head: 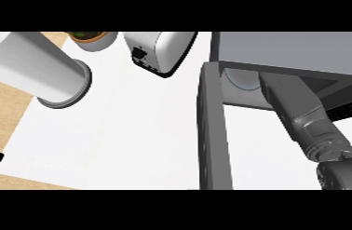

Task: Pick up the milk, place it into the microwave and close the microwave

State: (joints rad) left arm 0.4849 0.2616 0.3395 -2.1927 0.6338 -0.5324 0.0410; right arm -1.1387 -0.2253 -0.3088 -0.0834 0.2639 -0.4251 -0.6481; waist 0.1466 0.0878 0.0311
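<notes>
White counter [124,131] with microwave [282,47], door [213,131] open; right forearm [302,117] reaching inside, hand hidden, grip undeterminable; toaster [161,50] behind.

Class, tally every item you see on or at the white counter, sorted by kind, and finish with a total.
Microwave, door open: 1
Toaster: 1
Potted plant: 1
Grey cylinder standing upright: 1
Robot forearm: 1
Total: 5
</notes>
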